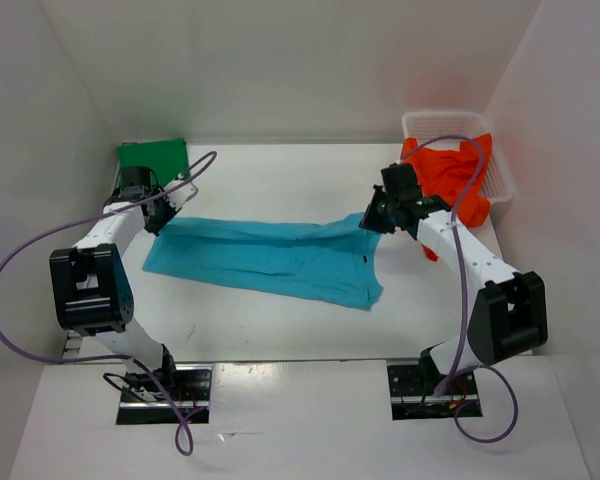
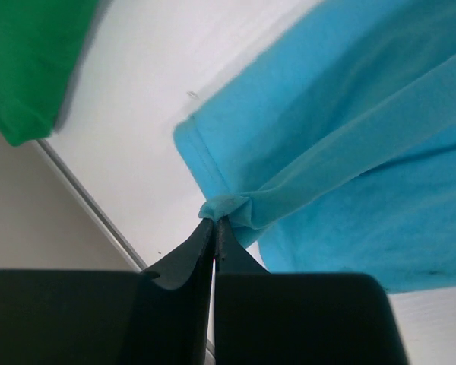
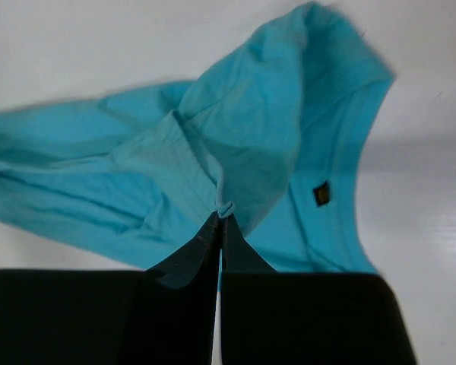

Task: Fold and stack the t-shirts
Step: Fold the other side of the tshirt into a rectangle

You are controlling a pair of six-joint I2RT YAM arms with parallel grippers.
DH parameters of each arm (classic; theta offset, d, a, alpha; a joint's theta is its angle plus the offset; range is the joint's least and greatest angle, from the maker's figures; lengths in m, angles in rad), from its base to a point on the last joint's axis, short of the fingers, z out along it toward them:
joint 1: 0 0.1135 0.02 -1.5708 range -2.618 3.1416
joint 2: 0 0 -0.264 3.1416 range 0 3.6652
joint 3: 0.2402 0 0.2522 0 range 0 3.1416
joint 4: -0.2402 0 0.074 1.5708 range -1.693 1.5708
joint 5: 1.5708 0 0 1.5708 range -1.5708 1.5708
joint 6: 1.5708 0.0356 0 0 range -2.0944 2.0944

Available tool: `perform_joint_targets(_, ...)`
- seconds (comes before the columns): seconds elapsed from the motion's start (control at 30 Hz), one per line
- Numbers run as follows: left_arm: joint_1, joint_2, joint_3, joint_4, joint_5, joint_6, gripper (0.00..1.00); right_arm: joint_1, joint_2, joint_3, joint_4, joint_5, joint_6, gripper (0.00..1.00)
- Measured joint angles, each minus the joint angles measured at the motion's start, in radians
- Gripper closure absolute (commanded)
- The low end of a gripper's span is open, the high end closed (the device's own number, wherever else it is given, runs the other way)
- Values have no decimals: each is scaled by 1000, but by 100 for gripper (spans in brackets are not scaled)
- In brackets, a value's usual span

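T-shirt (image 1: 270,258): turquoise, stretched out, both ends seemingly lifted.
Left gripper (image 2: 215,222): your jaws pinch its left end.
Right gripper (image 3: 221,217): your jaws pinch its right end.

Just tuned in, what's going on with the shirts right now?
Both arms are on the turquoise t-shirt. The left gripper is shut on a pinch of cloth at one end and the right gripper on a pinch at the other, with the shirt stretched out between them over the table. The green t-shirt lies at the far left corner. The orange-red t-shirt sits bunched in the white basket.
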Motion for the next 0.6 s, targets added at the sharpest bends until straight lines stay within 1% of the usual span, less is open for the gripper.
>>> perform_joint_targets(0.13,0,-3,-69,11,-26,48,100,73,-47,-80,-8,-13,74,100)
perform_joint_targets(0.27,0,1,-99,23,-46,88,100,99,-45,-155,-29,-28,131,100)
perform_joint_targets(0.6,-2,39,-129,77,-87,120,100,120,17,-172,-81,-18,178,100)
